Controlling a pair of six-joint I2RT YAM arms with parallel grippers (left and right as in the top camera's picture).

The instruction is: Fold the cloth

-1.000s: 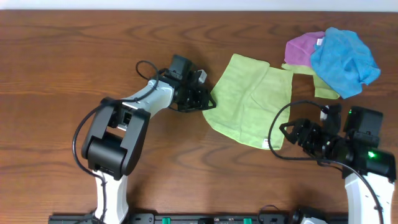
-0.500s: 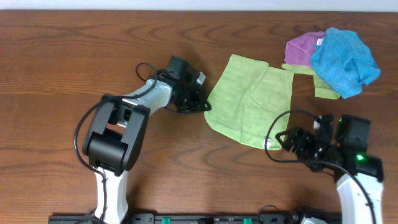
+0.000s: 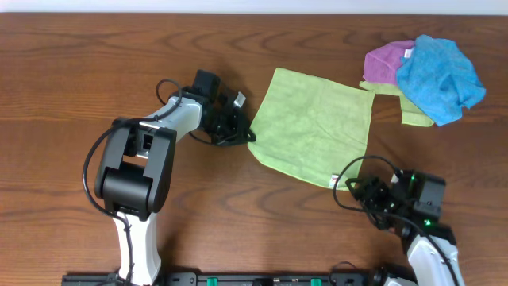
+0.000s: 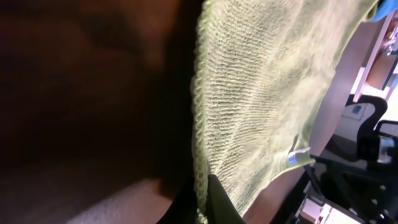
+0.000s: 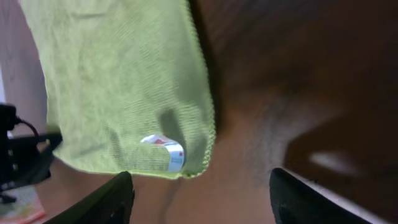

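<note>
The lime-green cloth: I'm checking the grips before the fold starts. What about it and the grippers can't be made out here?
How much cloth the left gripper holds: overhead its body covers that corner; the left wrist view is dark and its bottom edge cuts off the pinch.
Print on the tag: blurred in the right wrist view, too small overhead.
Whether the open right gripper touches the table: no view shows the contact.

The left arm (image 3: 171, 119) has white-shelled links between bulky black joint housings, with thin black cable (image 3: 90, 171) looping alongside. The right arm (image 3: 432, 248) is mostly black with a white lower link and small green lights (image 3: 413, 178). The right gripper (image 5: 200, 186) has dark, rounded fingers (image 5: 298, 199).
</note>
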